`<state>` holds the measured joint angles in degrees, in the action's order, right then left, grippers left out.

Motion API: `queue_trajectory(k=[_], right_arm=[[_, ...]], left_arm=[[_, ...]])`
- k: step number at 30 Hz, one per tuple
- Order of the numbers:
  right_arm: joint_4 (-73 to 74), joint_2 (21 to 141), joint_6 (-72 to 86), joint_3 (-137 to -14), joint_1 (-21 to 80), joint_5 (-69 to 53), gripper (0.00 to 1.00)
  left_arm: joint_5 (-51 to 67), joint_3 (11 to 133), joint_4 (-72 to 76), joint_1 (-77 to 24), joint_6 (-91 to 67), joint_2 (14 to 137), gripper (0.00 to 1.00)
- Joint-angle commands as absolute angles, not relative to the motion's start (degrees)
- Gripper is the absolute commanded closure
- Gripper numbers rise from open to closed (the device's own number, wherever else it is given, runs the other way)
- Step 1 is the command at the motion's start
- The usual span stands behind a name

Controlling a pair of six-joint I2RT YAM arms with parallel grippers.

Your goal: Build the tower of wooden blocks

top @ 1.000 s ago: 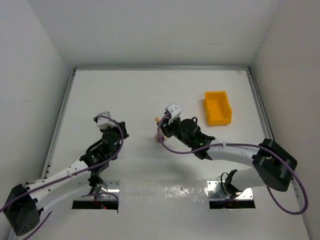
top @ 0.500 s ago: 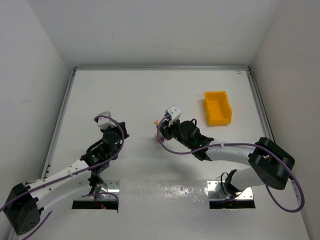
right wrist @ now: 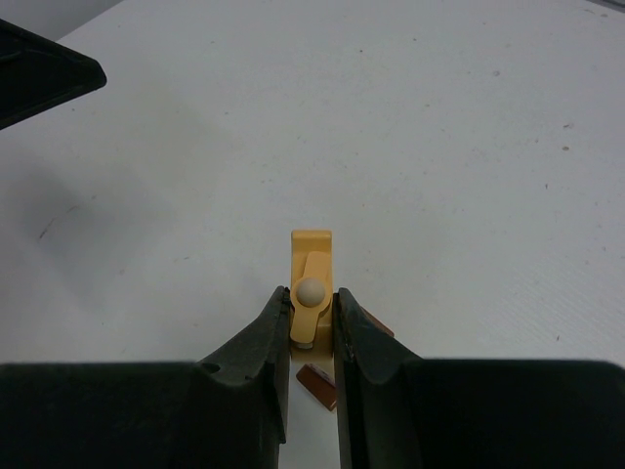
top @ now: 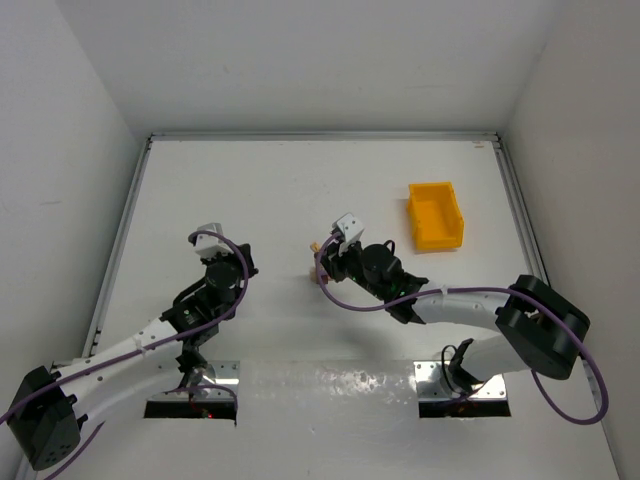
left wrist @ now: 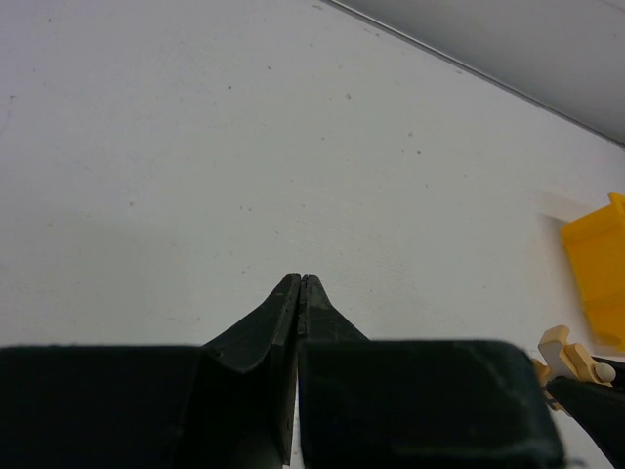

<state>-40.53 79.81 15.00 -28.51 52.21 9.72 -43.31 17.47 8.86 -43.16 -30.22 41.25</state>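
Item: wood block tower, mid-assembly. Right jaws: closed to a narrow gap on a pale tan piece [right wrist: 312, 256] with a rounded knob on its face, which juts forward past the tips. Seen from the right wrist, one dark brown block [right wrist: 317, 384] lies on the counter [top: 250, 190] at 6 o'clock of the tan piece, and the edge of a second brown block [right wrist: 382, 328] shows at 4 o'clock behind the right finger. Whether the tan piece touches either block cannot be told. From above, the blocks sit near the counter's middle, with the yellow bin [top: 436, 215] well apart at 2 o'clock. Left jaws: pressed fully together, holding nothing, parked over bare counter at 9 o'clock of the blocks. Change noted: the right forearm and elbow have drifted slightly toward 9 o'clock over the last second. The grip width is unchanged and the tan piece stays close by the brown blocks. The left arm has not moved. Reading: probably a fine line-up above the base blocks before set-down, with the tan piece not yet released.
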Motion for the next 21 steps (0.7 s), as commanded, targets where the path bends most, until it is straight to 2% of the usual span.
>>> queue_trajectory(k=[1, 21], right_arm=[[-44.21, 79.81, 15.29, -28.30, 52.03, 9.32, 0.85], [-44.12, 81.65, 15.12, -28.56, 52.12, 9.40, 0.83]], left_arm=[[-43.95, 19.42, 11.25, -43.86, -29.71, 41.13, 1.00], [-43.95, 19.42, 11.51, -43.86, -29.71, 41.75, 1.00]])
